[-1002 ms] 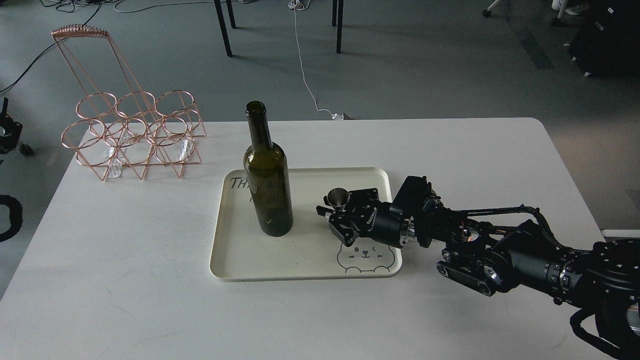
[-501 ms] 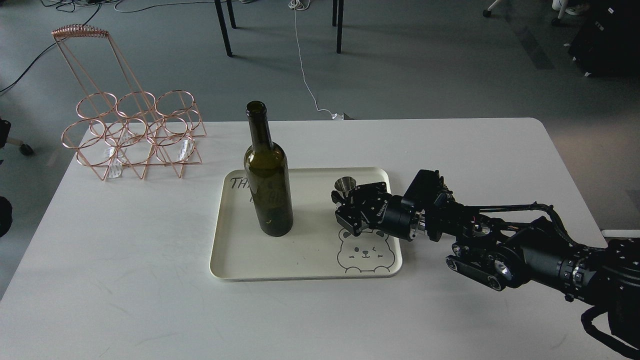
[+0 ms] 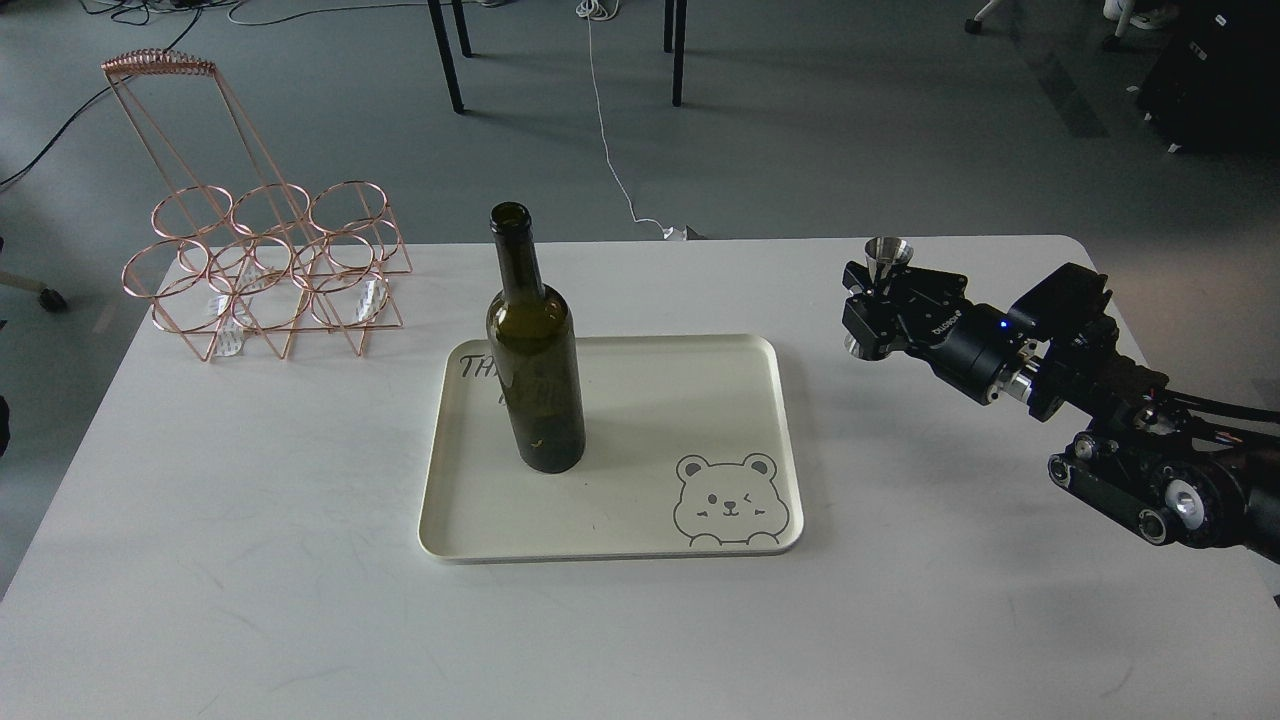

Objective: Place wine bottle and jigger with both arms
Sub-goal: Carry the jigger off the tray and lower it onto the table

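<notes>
A: Worktop? Room?
B: White rectangular worktop (image 3: 250, 560) is carrying a cream rectangular tray (image 3: 640, 400) with a bear drawing; a copper wire bottle rack (image 3: 265, 265) is sitting at the far left corner. Grey floor behind, black chair legs (image 3: 448, 55), a white cable (image 3: 610, 130) trailing down.
A: Bottle?
B: Tall dark olive-green glass wine bottle (image 3: 535, 360) is standing upright on the tray's left part.
A: Jigger?
B: Right end effector (image 3: 872, 300) is gripping the small shiny silver hourglass jigger (image 3: 887, 252), fingers closed on it, holding it above the worktop's far right, well apart from the tray.
A: Left?
B: Out of frame.
</notes>
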Tool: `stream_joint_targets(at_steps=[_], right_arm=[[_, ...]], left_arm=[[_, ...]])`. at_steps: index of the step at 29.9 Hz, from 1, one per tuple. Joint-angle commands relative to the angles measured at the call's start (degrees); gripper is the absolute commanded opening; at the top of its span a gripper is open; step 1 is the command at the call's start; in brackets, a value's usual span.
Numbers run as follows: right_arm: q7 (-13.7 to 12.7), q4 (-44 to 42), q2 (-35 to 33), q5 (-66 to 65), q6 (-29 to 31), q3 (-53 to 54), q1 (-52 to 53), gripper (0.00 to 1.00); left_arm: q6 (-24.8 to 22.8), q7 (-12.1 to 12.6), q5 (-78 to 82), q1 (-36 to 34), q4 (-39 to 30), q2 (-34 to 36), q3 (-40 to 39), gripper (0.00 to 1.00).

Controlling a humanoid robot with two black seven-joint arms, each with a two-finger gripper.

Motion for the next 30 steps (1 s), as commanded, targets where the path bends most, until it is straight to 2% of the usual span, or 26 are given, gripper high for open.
stream_joint_targets(at_steps=[1,15,19,26,30], right_arm=[[0.0,-0.4,-1.9,3.3,0.0,0.9,-3.8,0.04],[0.0,-9.9,-0.8,8.4,0.0,0.9,-8.6,0.05],[0.0,-9.9,-0.4,8.4,0.0,1.0,-8.7,0.12],[0.0,-10.1,0.4,8.4,0.0,0.8,-8.6,0.15],[0.0,-11.0,0.4,8.4,0.0,0.9,-8.6,0.19]], left_arm=[[0.0,0.0,0.0,0.0,-0.3,-0.1,0.0,0.99],[0.0,0.0,0.1,-0.7,-0.5,-0.6,0.3,0.99],[0.0,0.0,0.1,-0.8,-0.5,-0.6,0.1,0.99],[0.0,0.0,0.1,-1.1,-0.6,-0.7,0.0,0.99],[0.0,0.0,0.0,-1.2,-0.6,-0.6,0.0,0.99]])
